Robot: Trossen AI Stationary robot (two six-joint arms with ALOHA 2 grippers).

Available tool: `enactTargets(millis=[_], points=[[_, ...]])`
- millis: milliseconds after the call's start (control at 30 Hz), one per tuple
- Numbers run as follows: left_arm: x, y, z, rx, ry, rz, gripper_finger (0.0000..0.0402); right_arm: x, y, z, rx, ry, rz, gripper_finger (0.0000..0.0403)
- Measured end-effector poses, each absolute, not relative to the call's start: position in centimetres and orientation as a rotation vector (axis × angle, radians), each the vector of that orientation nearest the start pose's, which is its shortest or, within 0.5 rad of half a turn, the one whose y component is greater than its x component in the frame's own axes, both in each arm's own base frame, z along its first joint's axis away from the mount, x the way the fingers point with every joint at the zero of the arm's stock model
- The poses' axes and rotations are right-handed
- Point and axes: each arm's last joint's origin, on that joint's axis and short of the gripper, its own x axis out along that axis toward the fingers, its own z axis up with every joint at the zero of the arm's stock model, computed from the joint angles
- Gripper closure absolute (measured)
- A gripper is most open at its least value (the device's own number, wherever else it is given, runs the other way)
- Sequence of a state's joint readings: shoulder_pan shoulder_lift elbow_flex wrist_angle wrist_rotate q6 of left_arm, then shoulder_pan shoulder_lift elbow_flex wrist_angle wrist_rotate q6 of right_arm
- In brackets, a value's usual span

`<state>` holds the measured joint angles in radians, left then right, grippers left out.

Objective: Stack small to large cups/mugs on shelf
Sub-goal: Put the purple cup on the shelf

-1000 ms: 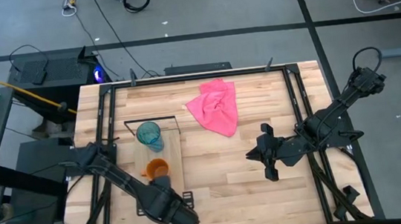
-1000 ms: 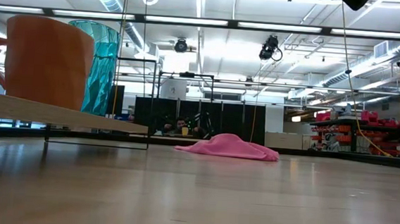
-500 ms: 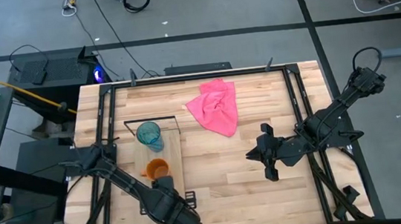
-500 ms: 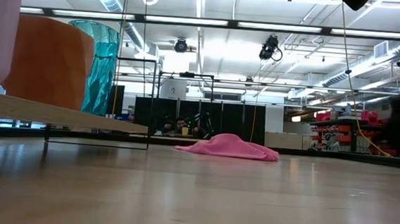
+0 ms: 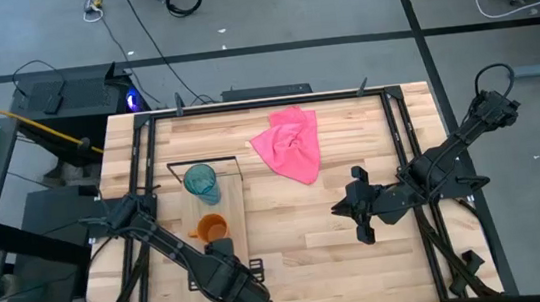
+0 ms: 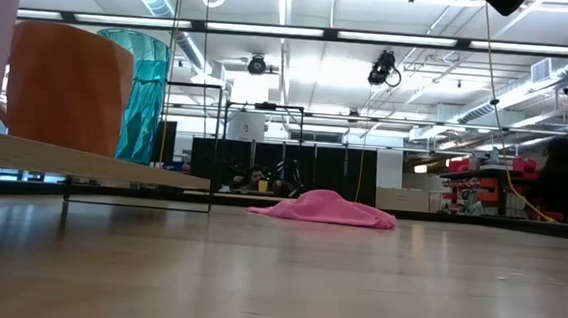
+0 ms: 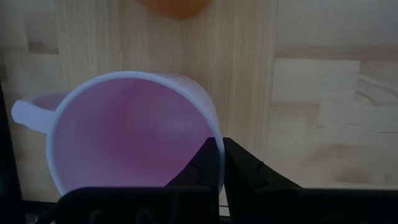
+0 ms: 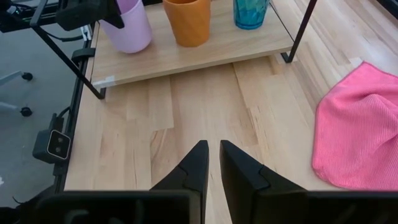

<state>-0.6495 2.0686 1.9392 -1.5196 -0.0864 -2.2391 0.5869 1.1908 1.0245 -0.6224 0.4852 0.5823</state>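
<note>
The light-wood shelf [image 5: 229,190] stands on the table's left half. On it are the teal tumbler [image 5: 201,181] at the far end and the orange mug [image 5: 212,226] in the middle. The lilac mug [image 8: 127,28] is at the near end, beside the orange mug [image 8: 186,22]. My left gripper [image 7: 219,152] points down over the lilac mug and is shut on it. In the high view the left arm [image 5: 227,266] hides that mug. My right gripper [image 5: 338,207] hovers over the table's right half, its fingers a narrow gap apart and holding nothing. My left gripper pinches the lilac mug's rim [image 7: 210,134] between its fingers, one finger inside the cup and one outside, on the side opposite the handle [image 7: 25,115]. The fingers come from above, pointing down. The mug's base [image 8: 132,47] is down at the shelf board, the mug leaning slightly.
A crumpled pink cloth [image 5: 289,144] lies on the table's far middle. The shelf's black wire frame [image 5: 206,164] rises around the tumbler. Bare slatted tabletop [image 5: 299,238] stretches between the shelf and my right gripper.
My left gripper has sunk a little with the lilac mug. In the low view the mug has come down in front of the orange mug's handle, reaching the shelf board. My right arm has kept still.
</note>
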Motion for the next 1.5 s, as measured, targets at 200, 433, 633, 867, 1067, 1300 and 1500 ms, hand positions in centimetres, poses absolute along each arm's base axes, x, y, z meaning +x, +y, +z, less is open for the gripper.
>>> enactTargets(millis=[200,433,633,867,1067,1300,1500], points=[[31.3,-23.4,26.3,-1.122,1.121,1.287,0.0389,20.7,12.1,30.1,0.157,0.673,-0.102,0.0356],[31.5,-23.5,26.1,-1.120,1.119,1.281,0.0386,20.7,12.1,30.1,0.158,0.674,-0.102,0.0356],[31.5,-23.6,26.0,-1.124,1.118,1.277,0.0377,20.7,12.1,30.1,0.158,0.674,-0.103,0.0356],[31.6,-23.6,26.0,-1.126,1.119,1.269,0.0368,20.7,12.1,30.1,0.158,0.674,-0.102,0.0356],[31.6,-23.8,26.0,-1.138,1.119,1.252,0.0342,20.7,12.1,30.1,0.158,0.674,-0.102,0.0356],[31.3,-23.7,26.6,-1.147,1.119,1.239,0.0315,20.7,12.1,30.1,0.174,0.673,-0.108,0.0355],[30.8,-23.4,28.1,-1.180,1.088,1.194,0.0296,20.7,12.2,30.1,0.176,0.672,-0.108,0.0355]])
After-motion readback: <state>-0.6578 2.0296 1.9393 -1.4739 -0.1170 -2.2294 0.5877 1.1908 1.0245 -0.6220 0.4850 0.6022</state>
